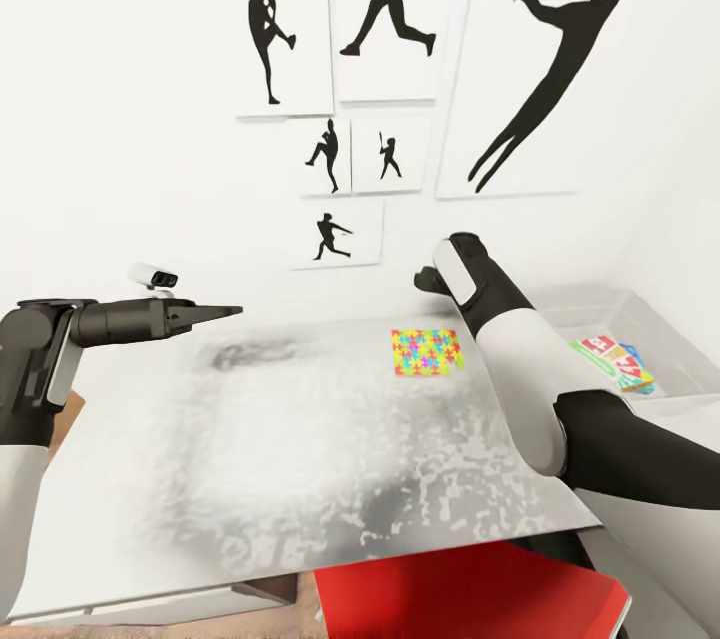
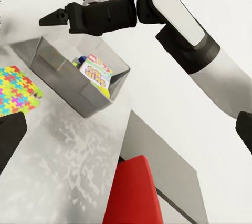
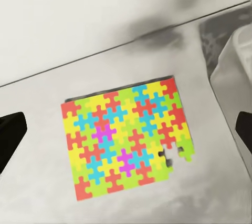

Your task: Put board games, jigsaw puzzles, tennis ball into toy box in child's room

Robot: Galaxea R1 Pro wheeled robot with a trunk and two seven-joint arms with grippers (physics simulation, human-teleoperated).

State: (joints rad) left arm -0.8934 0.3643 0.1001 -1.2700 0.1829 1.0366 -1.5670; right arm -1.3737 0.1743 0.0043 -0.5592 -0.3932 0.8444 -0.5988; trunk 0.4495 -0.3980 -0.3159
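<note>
**Lining up on the last jigsaw**

We're hovering the right pincer (image 3: 126, 129) over the jigsaw puzzle (image 1: 427, 352) lying flat on the counter (image 1: 250, 439), fingers spread apart either side. It's thin, so we're thinking drop low and pinch one edge. Left pincer (image 1: 225, 312) is looking open, empty. Toy box (image 1: 660, 319) is sitting just right, already holding game boxes; some of their print is readable

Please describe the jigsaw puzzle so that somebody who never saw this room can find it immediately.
Find the long glossy table under the silhouette posters. Near its far edge, left of the grey toy box, lies the puzzle. It is the one flat rectangle of bright interlocking pieces, without lettering.
</note>
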